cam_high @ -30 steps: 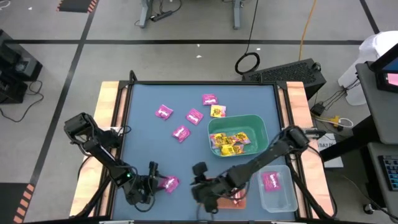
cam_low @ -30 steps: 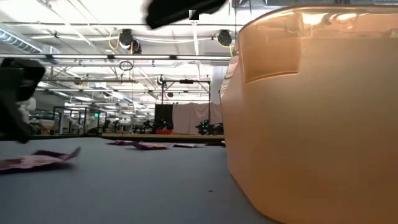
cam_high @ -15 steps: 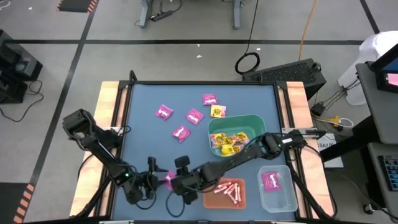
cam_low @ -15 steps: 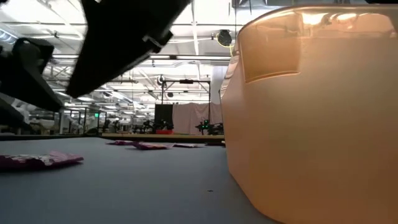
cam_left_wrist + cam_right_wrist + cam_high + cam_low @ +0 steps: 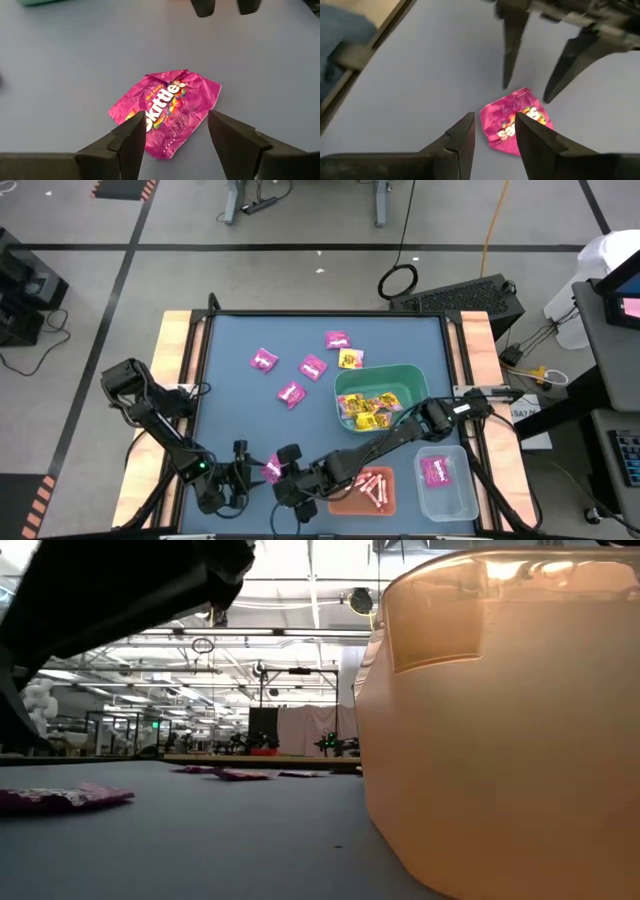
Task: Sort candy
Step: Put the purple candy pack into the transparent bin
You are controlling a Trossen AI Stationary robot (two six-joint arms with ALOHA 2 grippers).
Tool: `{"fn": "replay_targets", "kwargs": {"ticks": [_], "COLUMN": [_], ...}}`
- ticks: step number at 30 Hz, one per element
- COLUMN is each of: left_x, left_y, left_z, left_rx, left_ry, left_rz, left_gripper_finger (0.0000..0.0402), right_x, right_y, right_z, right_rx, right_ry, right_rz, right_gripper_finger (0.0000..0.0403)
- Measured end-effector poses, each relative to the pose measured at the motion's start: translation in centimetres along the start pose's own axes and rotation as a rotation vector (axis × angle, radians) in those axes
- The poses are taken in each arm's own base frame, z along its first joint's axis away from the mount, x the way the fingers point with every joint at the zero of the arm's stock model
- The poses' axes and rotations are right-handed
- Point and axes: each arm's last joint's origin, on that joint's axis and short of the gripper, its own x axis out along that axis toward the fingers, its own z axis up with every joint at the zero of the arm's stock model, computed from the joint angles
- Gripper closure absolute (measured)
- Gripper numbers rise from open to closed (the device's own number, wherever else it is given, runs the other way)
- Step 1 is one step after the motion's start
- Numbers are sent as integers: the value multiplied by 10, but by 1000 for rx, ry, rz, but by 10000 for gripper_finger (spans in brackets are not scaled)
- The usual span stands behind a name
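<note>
High view inventory, largest first:

1. Table (image 5: 230, 430) – blue top, wood side rails; holds everything below.
2. L arm – enters from the left edge; left gripper (image 5: 243, 477) at the near edge, fingers parted, nothing held. Left wrist view: its fingers straddle a magenta packet (image 5: 165, 112) lying flat on the blue top, prob. lined up for a pick.
3. R arm – reaches from the right side across the orange bin to the same spot; right gripper (image 5: 287, 483) also parted, empty. Right wrist view shows the same packet just past its fingertips, with the L fingers opposite. Both aim at one item; collision risk if both close.
4. Green bin (image 5: 418, 380) – centre-right; yellow packets inside, so appears to be the yellow sort.
5. Clear bin (image 5: 458, 498) – near right corner; one magenta packet (image 5: 435, 471) in it, likely the magenta destination.
6. Orange bin (image 5: 392, 502) – near edge, between the grippers and the clear bin; pink-white sticks (image 5: 372, 485) inside. Fills the right half of the low view.
7. Loose candy, unsorted – four magenta packets at far centre, e.g. (image 5: 263, 360); one yellow packet (image 5: 350, 359) just beyond the green bin.
8. Contested magenta packet – between the two grippers, touching neither as far as the wrist views show.
</note>
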Motion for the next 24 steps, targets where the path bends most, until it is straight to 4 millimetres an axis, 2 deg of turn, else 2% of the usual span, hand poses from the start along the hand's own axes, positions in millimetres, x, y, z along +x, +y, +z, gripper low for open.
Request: {"fn": "replay_targets", "kwargs": {"ticks": [7,14,24], "left_x": [13,29,32], "left_y": [2,11,14], "left_z": [-3,-3,-2], "left_rx": [-14,-59,-99], "left_ry": [15,36,65], "left_rz": [20,77,58], "left_gripper_finger": [182,182,182], "right_x": [1,24,34], "right_y": [-3,1,-5], "right_z": [1,-11,-25], "right_rx": [16,43,1], "right_ry": [-8,5,93], "right_rz": [0,-6,-3], "right_gripper_finger": [272,272,273]}}
